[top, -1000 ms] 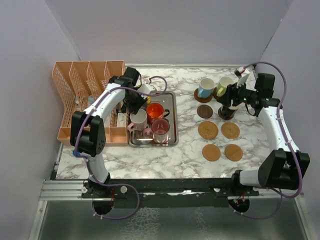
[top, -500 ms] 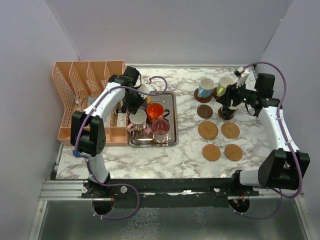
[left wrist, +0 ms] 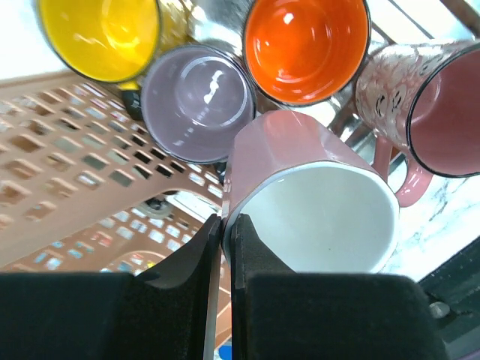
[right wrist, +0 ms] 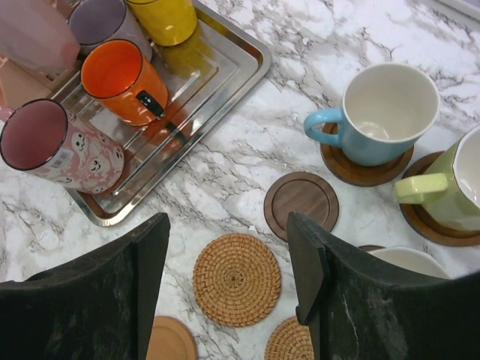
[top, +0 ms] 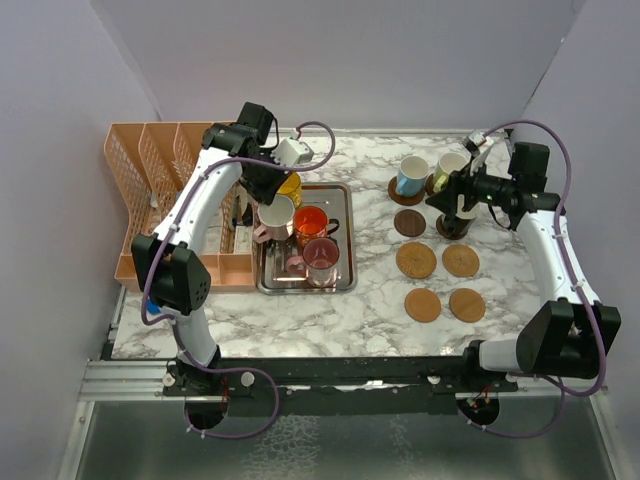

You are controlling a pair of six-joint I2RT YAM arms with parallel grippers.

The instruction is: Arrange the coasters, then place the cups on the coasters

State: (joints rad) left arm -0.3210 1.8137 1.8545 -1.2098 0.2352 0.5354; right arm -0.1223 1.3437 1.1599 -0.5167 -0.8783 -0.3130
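My left gripper (left wrist: 223, 225) is shut on the rim of a pink cup (left wrist: 307, 195) that is white inside, and holds it above the steel tray (top: 340, 272). Under it stand a yellow cup (left wrist: 101, 34), a purple cup (left wrist: 199, 101), an orange cup (left wrist: 307, 45) and a pink patterned cup (left wrist: 427, 97). My right gripper (right wrist: 229, 247) is open above the coasters, with nothing between its fingers. A black cup (top: 455, 226) stands just below it. The light blue cup (right wrist: 382, 112) and light green cup (right wrist: 450, 187) sit on dark coasters. A dark coaster (right wrist: 301, 204) and a woven coaster (right wrist: 236, 279) lie bare.
An orange slotted file rack (top: 170, 190) stands left of the tray, close to my left arm. Another woven coaster (top: 460, 261) and two tan coasters (top: 422, 305) (top: 467, 305) lie on the marble table (top: 370, 300) towards the near edge.
My left gripper has closed on the pink cup's rim and lifted it off the tray, towards the back. The right gripper's jaws have spread wider near the black cup.
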